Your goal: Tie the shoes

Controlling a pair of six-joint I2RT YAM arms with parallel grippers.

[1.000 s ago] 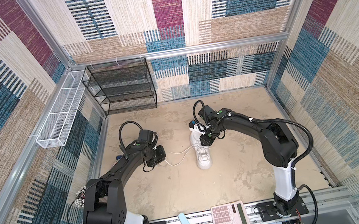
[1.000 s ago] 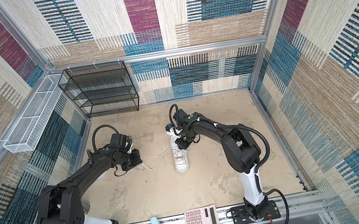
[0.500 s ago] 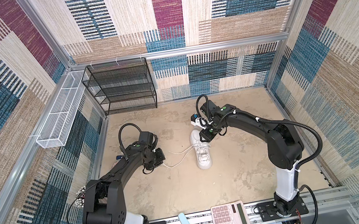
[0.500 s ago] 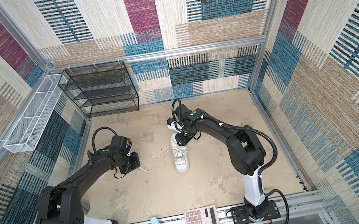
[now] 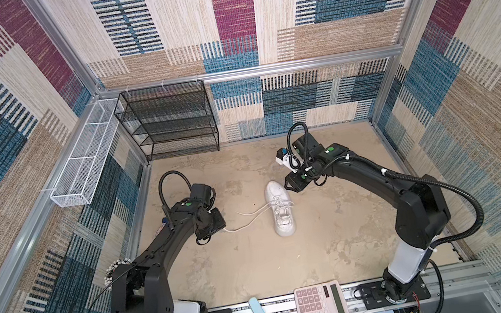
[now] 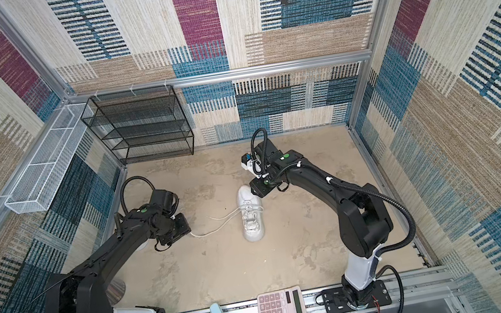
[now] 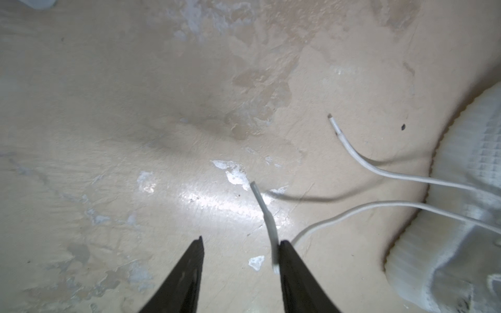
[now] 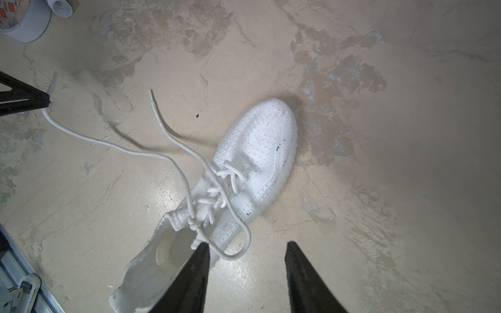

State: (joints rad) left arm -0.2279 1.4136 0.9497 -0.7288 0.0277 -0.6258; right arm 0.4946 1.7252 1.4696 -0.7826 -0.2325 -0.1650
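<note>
The white shoe (image 5: 280,208) lies near the middle of the bench (image 5: 258,263). Its laces (image 5: 252,219) trail loose toward the left end effector (image 7: 241,240), which is spread, with one lace end just beside a finger and not pinched. The right end effector (image 8: 247,243) hovers spread beside the shoe's toe end, holding nothing.

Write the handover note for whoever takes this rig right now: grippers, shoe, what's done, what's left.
Left gripper: open; one lace end leans against a finger, not pinched.
Right gripper: open, empty, close beside the sneaker.
Sneaker: upright between the arms; both lace ends trail toward the left gripper; one loop hangs over its side.
Done: a first knot seems to sit at the top eyelets.
Left: no finished bow shows; form and tighten it.
</note>
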